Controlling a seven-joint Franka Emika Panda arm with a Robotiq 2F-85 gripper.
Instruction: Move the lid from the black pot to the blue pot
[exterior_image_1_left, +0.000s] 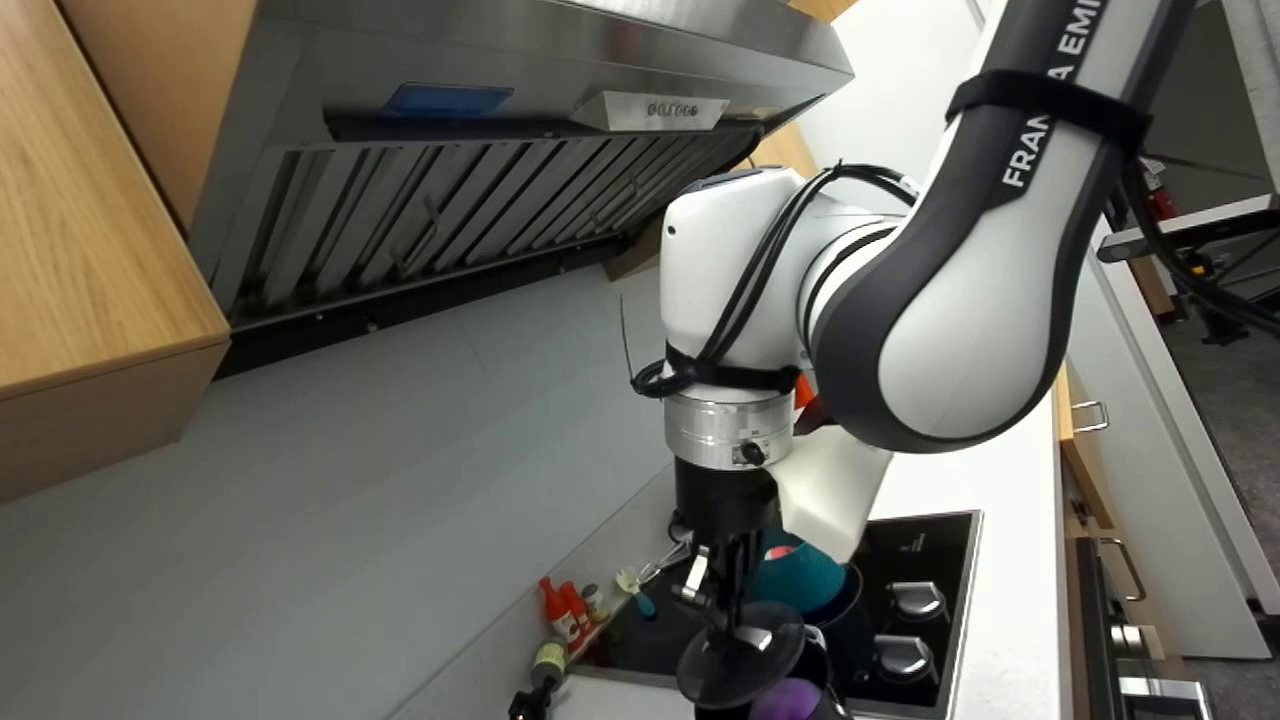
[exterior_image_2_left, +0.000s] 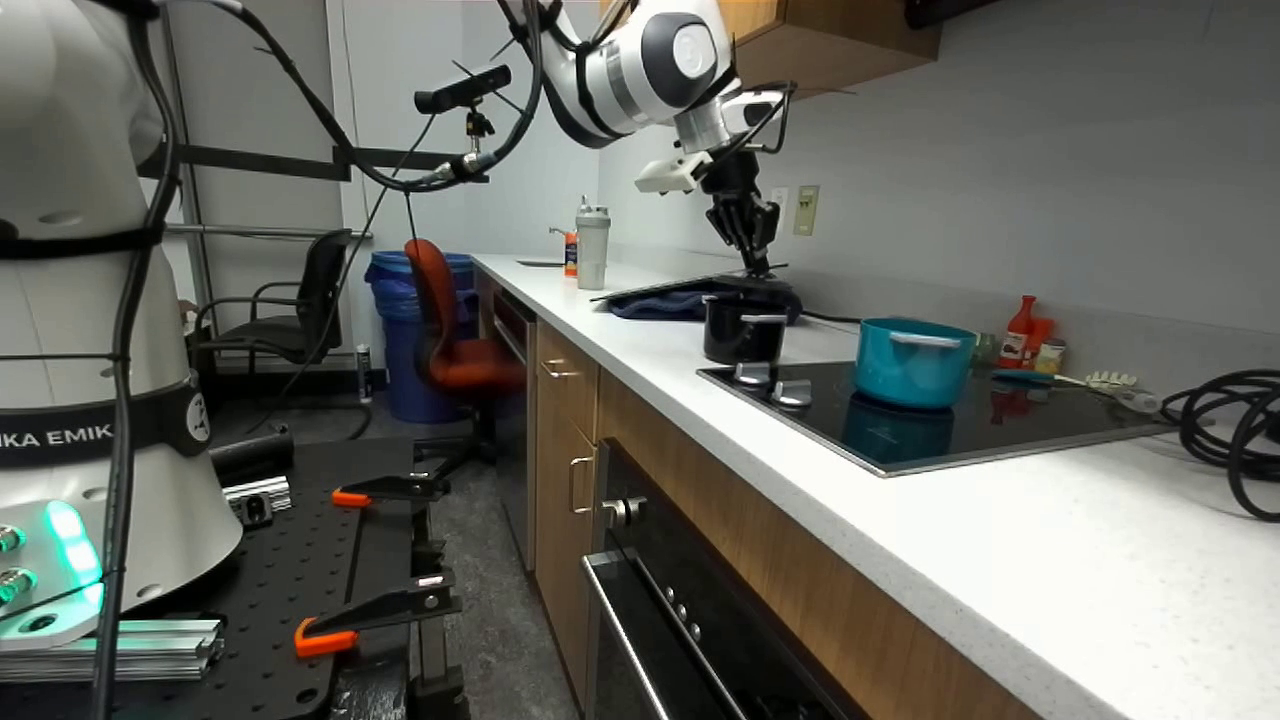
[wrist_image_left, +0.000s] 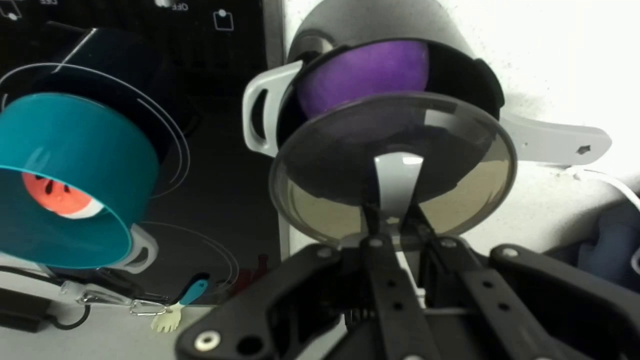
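Observation:
The clear, dark-rimmed lid (wrist_image_left: 325, 165) hangs from my gripper (wrist_image_left: 392, 215), which is shut on its grey handle; the gripper also shows in both exterior views (exterior_image_1_left: 733, 625) (exterior_image_2_left: 757, 268). The lid (exterior_image_1_left: 715, 670) is slightly above the black pot (exterior_image_2_left: 735, 335) and offset from its opening. In the wrist view the black pot (wrist_image_left: 380, 20) is partly uncovered, with a purple object (wrist_image_left: 370, 72) inside. The blue pot (exterior_image_2_left: 915, 365) stands uncovered on the cooktop; it also shows in the wrist view (wrist_image_left: 90, 135), holding a watermelon-like piece (wrist_image_left: 57, 195).
The black pot stands on the white counter beside the black cooktop (exterior_image_2_left: 1000, 420). Red bottles (exterior_image_2_left: 1017, 330) and utensils (wrist_image_left: 170, 315) lie along the wall. A dark cloth (exterior_image_2_left: 650, 305) and a grey bottle (exterior_image_2_left: 592, 250) are beyond the black pot. A range hood (exterior_image_1_left: 480, 200) overhangs the cooktop.

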